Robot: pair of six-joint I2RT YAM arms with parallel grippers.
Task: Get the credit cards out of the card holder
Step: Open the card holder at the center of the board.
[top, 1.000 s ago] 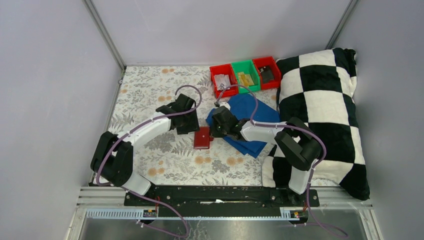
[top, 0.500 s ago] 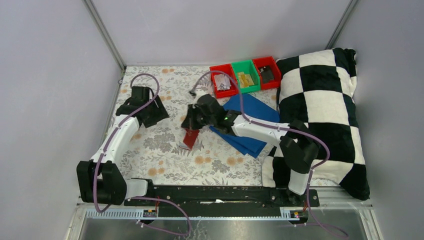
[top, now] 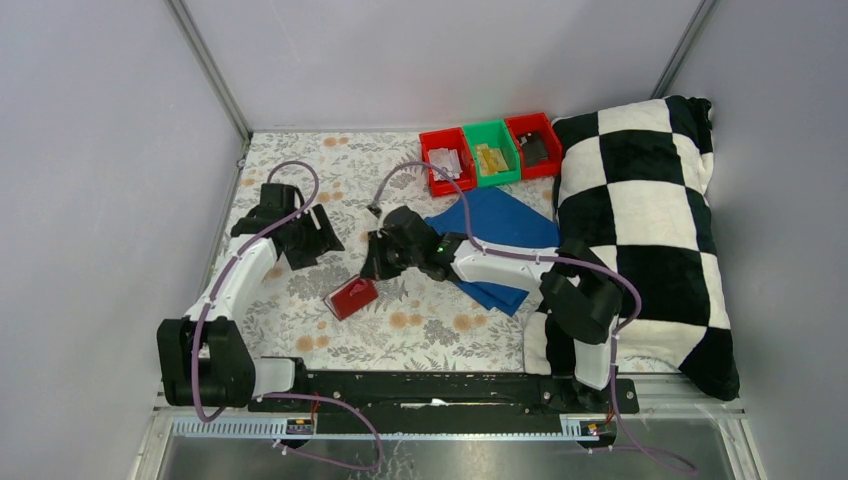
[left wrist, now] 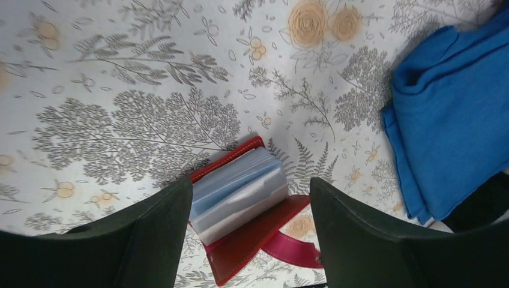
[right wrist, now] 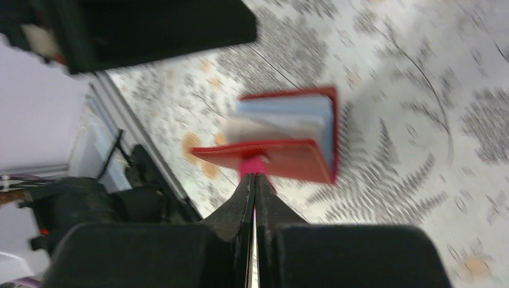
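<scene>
- Card holder [left wrist: 237, 195]: one small red folding wallet lying open on the floral-patterned counter [top: 290, 170] between the two arms, with its grey-blue plastic sleeves [left wrist: 240, 180] fanned upward and its little red strap tab [left wrist: 294, 251] trailing from one edge
- Handling, as a judgement: the holder looks light and floppy, so a pull on a sleeve would probably drag the whole thing. The cover or spine is the firmer place to pin it, and the strap tab is thin and could slip. Any card should be stiff, thin and slick, best taken by an exposed short edge
- Right jaws: pressed together at the end of the strap tab and apparently pinching it, though the right wrist view is blurred
- Left jaws: spread wide and gripping nothing, hovering above the holder, which shows between them in the left wrist view
- Credit cards, three counted at the far edge: a pale blue-white card [top: 445, 162] in the left red plastic bin [top: 430, 138], a tan-yellow card [top: 490, 158] in the green plastic bin [top: 478, 128] and a dark grey card [top: 537, 150] in the right red plastic bin [top: 520, 120]
- Whether a card is left in the sleeves I cannot tell; they look pale and flat
- Around them: three bins, one folded blue cloth [top: 500, 225] just right of the holder, and one black-and-white checked pillow [top: 650, 220] along the right side
</scene>
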